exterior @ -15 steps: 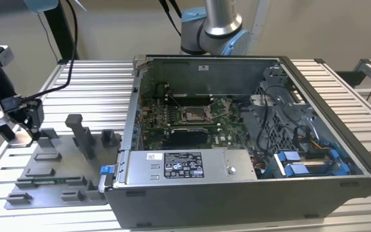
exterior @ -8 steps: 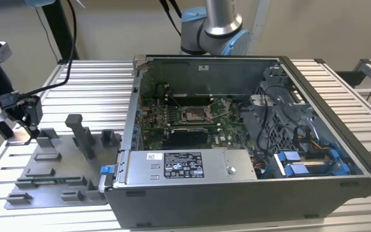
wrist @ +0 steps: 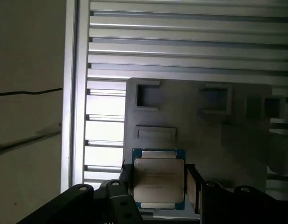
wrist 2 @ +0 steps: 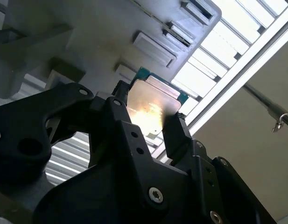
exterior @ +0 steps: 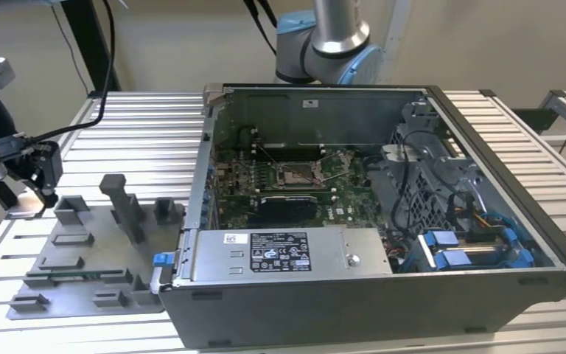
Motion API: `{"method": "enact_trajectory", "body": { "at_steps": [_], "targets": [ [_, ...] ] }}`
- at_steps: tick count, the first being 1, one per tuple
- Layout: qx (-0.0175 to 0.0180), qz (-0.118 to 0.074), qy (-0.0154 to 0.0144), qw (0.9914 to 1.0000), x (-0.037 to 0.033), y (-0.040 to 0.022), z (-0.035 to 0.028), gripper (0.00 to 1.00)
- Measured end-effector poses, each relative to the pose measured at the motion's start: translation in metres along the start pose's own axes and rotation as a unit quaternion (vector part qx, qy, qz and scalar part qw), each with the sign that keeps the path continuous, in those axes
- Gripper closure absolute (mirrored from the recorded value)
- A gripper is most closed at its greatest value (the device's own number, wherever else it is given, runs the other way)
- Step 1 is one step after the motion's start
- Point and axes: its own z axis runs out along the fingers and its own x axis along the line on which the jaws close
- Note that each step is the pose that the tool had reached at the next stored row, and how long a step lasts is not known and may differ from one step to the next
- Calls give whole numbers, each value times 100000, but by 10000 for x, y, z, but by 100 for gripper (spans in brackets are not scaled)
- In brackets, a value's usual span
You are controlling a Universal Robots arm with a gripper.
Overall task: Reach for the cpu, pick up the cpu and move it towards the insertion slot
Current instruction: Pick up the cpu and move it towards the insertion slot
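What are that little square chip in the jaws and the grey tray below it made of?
The cpu, held between the jaws, looks like a brushed metal lid, since it glints in the second wrist view, on a green circuit-board edge. The grey fixture tray looks like matte moulded or printed plastic: dull, even colour, no shine.
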Motion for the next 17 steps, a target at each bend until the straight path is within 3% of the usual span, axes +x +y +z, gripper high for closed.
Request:
{"method": "enact_trajectory", "body": {
  "at_steps": [17],
  "targets": [
    [-3, 1, -3, 100000, 1, 7, -176, 100]
  ]
}}
